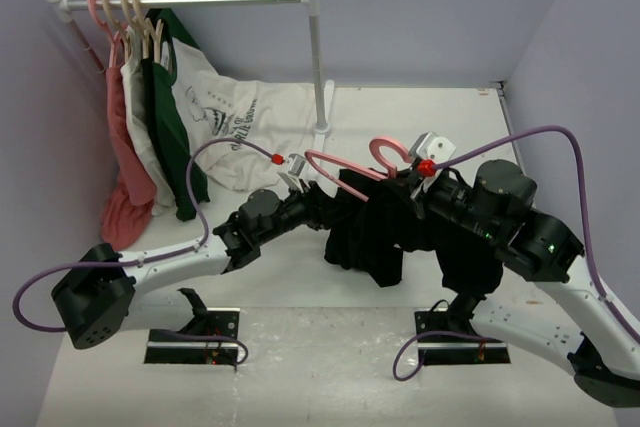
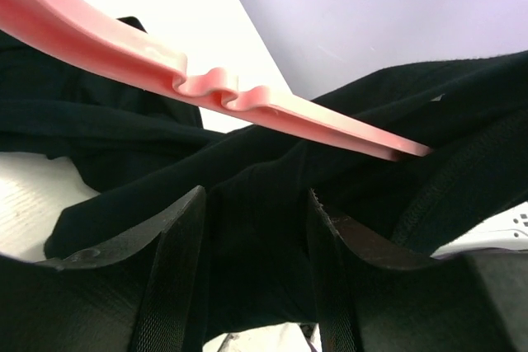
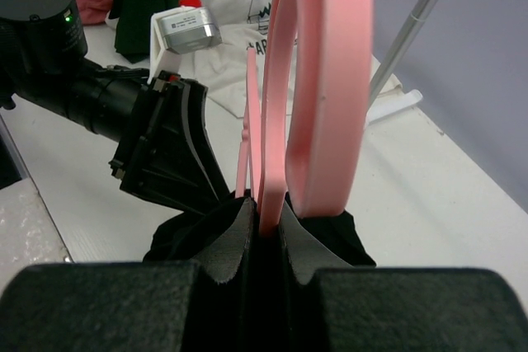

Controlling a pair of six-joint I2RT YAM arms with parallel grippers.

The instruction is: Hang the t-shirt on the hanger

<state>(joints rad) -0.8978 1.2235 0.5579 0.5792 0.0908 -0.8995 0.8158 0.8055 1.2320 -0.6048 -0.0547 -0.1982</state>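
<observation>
R claw (image 3: 266, 222) pinches hanger (image 3: 326, 80); L claw (image 2: 256, 204) half-wide, seemingly astride t-shirt (image 2: 462, 105); white shirt's (image 1: 250, 117) lettering illegible.

Pale lavender walls (image 1: 420, 17) close in the top and both sides of the overhead view, evenly lit with soft shadows. Below them a white table (image 1: 330, 347) fills the frame, scuffed grey along its bottom edge. At upper left stands a white clothes rail (image 1: 200, 0) on slim posts, hung with a pink garment (image 1: 120, 157), a cream one and a dark green shirt (image 1: 170, 147).
</observation>
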